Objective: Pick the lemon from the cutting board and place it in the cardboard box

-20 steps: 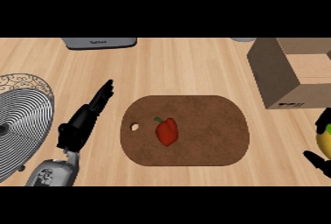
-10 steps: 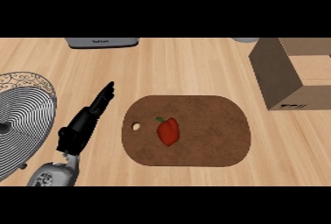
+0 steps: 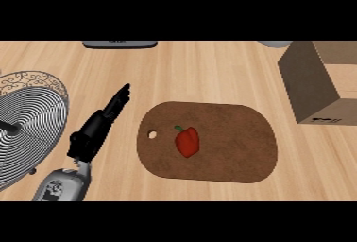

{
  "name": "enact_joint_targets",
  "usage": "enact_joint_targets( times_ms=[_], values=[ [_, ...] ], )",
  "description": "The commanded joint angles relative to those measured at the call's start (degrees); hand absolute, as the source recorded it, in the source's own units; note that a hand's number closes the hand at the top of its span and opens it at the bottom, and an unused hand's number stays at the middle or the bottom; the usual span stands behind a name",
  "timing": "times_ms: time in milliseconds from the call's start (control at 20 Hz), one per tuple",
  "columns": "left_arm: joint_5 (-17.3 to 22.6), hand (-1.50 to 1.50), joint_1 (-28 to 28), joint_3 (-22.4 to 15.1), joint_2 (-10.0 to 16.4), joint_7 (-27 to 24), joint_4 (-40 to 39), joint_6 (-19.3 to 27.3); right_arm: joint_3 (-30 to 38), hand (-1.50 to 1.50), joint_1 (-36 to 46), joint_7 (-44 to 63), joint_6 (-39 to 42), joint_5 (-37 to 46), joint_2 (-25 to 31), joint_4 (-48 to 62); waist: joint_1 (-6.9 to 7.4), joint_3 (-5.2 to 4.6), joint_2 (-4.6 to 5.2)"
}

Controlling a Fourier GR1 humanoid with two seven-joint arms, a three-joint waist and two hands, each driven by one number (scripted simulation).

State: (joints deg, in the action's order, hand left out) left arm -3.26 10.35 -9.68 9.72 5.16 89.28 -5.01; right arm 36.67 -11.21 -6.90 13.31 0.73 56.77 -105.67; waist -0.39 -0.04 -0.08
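Light wood counter (image 3: 209, 71) (grain running front to back), evenly lit.

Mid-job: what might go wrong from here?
No lemon shows; only a red pepper lies on the brown oval wooden cutting board, so the wrong item might be grabbed.
The right hand is out of view, so its path cannot be checked.
The open black left hand sits beside the round wire basket; a sweep may bump it.

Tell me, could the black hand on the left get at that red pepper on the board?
Probably yes. The left hand lies open just beside the cutting board, and nothing stands between it and the red pepper lying near the board's middle.
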Motion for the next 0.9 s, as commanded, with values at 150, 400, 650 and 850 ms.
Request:
enact_joint_targets(
  times_ms=[150,400,650,850],
  values=[
    [-2.44,0.00,2.05,-0.77,-1.94,-0.96,-2.66,-0.49,-6.58,1.50,13.91,2.86,1.18,2.14,2.34,11.39,0.93,0.03,0.24],
    [-1.41,0.00,2.33,1.09,-1.85,-1.75,-3.32,-1.50,-13.76,1.50,26.66,5.03,0.87,3.06,4.42,20.89,1.49,0.02,0.37],
    [-0.52,0.00,2.94,1.54,-1.42,2.09,0.58,-3.03,-20.01,1.50,36.91,7.96,-0.25,8.62,4.70,27.85,1.75,0.01,0.31],
    [-0.23,0.00,0.93,2.83,0.27,-0.24,-0.45,-4.69,-22.96,1.50,40.04,-1.15,-5.33,16.58,2.04,39.93,2.08,0.04,0.42]
  ],
)
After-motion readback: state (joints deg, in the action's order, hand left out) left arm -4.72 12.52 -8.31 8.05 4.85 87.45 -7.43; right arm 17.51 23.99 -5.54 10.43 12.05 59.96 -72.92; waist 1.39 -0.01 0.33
